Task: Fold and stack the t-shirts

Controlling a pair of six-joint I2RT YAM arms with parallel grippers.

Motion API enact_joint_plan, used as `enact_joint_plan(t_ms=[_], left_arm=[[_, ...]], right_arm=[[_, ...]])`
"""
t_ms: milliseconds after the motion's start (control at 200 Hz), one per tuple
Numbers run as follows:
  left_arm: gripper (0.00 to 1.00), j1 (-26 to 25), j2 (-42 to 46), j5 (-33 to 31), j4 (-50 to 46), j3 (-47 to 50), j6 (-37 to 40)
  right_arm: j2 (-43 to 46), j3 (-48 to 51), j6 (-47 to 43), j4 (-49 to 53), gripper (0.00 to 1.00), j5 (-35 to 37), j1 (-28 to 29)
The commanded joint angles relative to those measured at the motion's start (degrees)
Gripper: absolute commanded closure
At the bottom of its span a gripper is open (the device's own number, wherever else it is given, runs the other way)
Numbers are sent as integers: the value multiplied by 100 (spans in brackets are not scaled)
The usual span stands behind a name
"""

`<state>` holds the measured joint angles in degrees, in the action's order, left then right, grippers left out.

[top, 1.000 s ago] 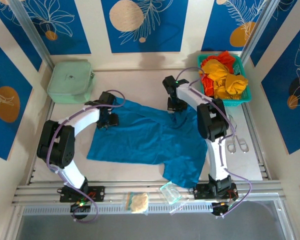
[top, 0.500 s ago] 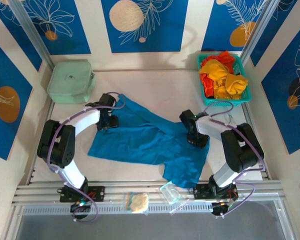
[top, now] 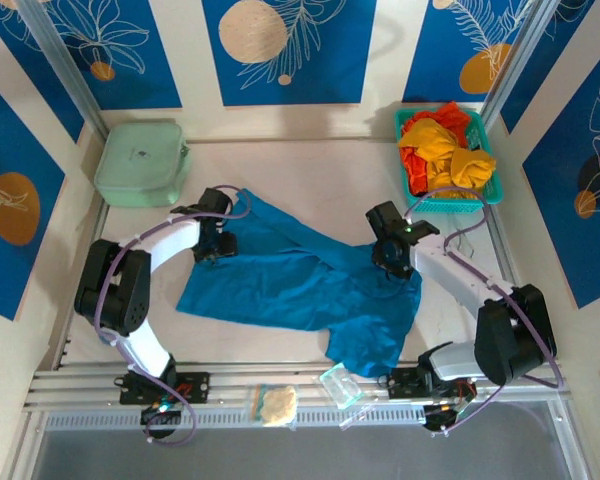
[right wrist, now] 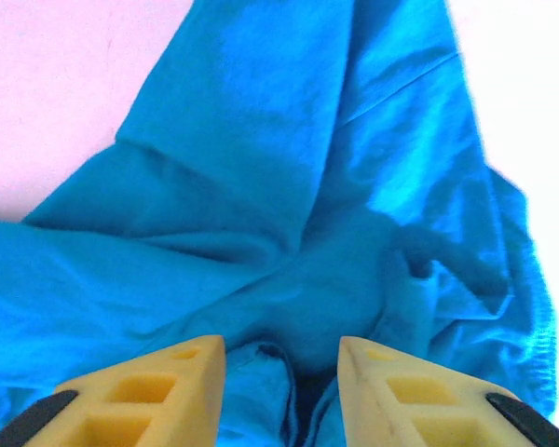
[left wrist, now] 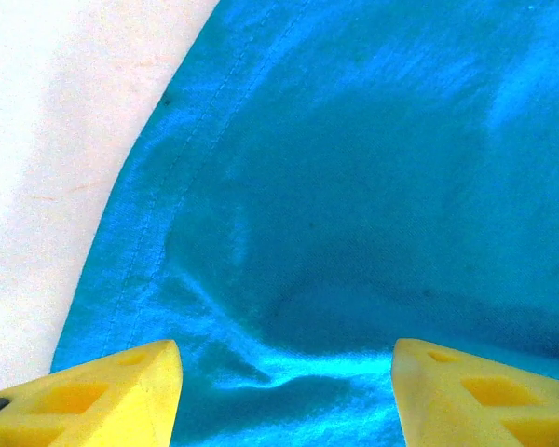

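Teal-blue t-shirt lies rumpled across the counter, left gripper fingers apart over its hem, right gripper fingers straddling a bunched fold, grip undeterminable, so a pull from here risks gathering several layers and skewing the fold.

so the pale tabletop has a teal-blue t-shirt lying crumpled across the middle, green zip case back left, teal mesh basket back right
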<state>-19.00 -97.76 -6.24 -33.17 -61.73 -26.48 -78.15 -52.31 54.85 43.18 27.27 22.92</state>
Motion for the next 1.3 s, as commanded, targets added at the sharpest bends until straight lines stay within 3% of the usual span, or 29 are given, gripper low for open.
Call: enact_joint_plan(t_ms=[0,160,355,580,1296], left_arm=[[38,-38,-133,9,21,-23,-6],[38,-41,-86,-9,13,19,-6],[38,-33,-110,-33,10,39,2],[38,-34,-175,17,30,-14,2],[39,-37,-272,80,87,-18,3]], right_arm=[[-246,205,-230,-435,68,-877,-161],[-948,108,-395,-646,76,-1195,-165],[-1288,108,-388,-794,77,-1329,-61],[-1088,33,-359,-495,71,-1164,42],[-882,-8,-249,-110,69,-999,248]])
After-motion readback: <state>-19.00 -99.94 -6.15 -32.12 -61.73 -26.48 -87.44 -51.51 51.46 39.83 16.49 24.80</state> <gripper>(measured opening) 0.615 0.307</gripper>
